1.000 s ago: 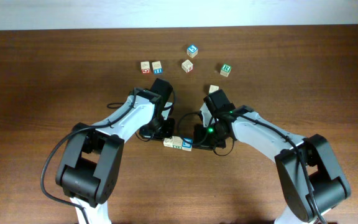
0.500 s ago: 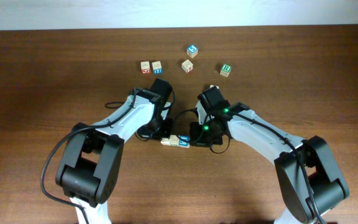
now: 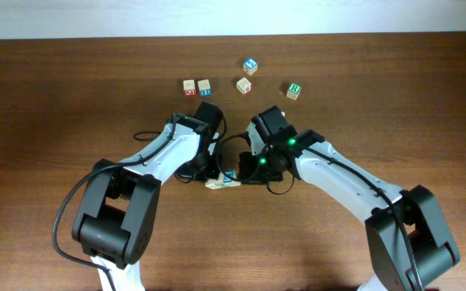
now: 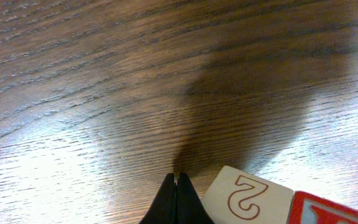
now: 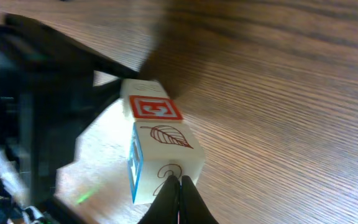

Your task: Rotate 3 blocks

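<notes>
**Three-block row mid-turn between two closed jaws**

The three blocks (image 3: 222,181) lie touching in a short row at the middle of the worktop (image 3: 47,97), between the two arms. From overhead the row sits askew to the worktop's edges, so I judge the turn begun but not finished. How much more swing is wanted cannot be told.

In the right wrist view the row runs through the red E block (image 5: 156,107) to the leaf-faced, blue-sided block (image 5: 134,171). The right jaws are pinched fully together, empty, with their tips against that last block. The left jaws are likewise closed on nothing, just beside a cube marked 2 (image 4: 247,196) at the other end.

What seems left is more pushing at opposite ends, then backing both arms away.

Six spare cubes (image 3: 243,85) lie scattered on the far side, well apart and out of the way. The real crowding is the left arm (image 3: 172,149) and right arm (image 3: 330,166) themselves, close together over the row. An uneven push could split the row.
</notes>
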{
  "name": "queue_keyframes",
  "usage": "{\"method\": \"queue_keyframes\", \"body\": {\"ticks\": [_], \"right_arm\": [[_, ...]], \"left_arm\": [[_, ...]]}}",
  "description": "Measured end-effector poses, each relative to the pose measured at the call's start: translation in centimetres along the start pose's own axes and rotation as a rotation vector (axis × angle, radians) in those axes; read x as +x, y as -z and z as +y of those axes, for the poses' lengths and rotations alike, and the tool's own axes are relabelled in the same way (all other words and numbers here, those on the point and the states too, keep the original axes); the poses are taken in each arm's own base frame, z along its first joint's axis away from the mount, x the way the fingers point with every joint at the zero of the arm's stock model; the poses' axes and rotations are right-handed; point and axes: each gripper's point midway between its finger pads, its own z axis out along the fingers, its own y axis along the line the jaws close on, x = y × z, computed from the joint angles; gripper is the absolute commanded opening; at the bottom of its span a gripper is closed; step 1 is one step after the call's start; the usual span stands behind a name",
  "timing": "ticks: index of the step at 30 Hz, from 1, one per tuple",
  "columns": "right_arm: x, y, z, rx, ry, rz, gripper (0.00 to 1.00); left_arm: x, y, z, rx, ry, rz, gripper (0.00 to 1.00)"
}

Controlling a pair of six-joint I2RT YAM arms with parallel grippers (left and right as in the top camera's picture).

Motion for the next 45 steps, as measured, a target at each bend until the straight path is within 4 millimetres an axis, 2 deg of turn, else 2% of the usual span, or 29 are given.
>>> {"method": "queue_keyframes", "body": {"ticks": [6, 20, 23, 26, 29, 36, 41, 45], "right_arm": [[-0.4, 0.6, 3.0, -0.087, 0.055, -0.010, 0.04], [-0.4, 0.6, 3.3, -0.100, 0.059, -0.010, 0.04], [-0.2, 0.4, 3.7, -0.101, 0.068, -0.005, 0.04], [-0.1, 0.4, 3.7, -0.099, 0.069, -0.004, 0.04], [-0.1, 0.4, 3.8, -0.098, 0.071, -0.004, 0.04], [0.5, -0.1, 4.5, -0.095, 0.091, 0.004, 0.04], [0.4, -0.1, 4.4, -0.088, 0.086, -0.002, 0.04], [0.1, -0.1, 4.3, -0.083, 0.086, -0.013, 0.04]], "left_arm": [[0.3, -0.3, -1.1, 0.057, -0.002, 0.021, 0.00], [0.8, -0.2, -1.3, 0.089, 0.009, 0.045, 0.00], [0.8, 0.0, -0.7, 0.121, 0.045, 0.060, 0.00], [0.2, 0.2, 1.2, 0.135, 0.106, 0.054, 0.00], [-0.1, 0.3, 2.2, 0.137, 0.136, 0.048, 0.00], [-0.3, 0.4, 2.9, 0.134, 0.153, 0.042, 0.00], [-1.7, 1.3, 4.4, 0.134, 0.191, 0.002, 0.00], [-2.6, 1.9, 6.3, 0.137, 0.242, -0.025, 0.00]]}}
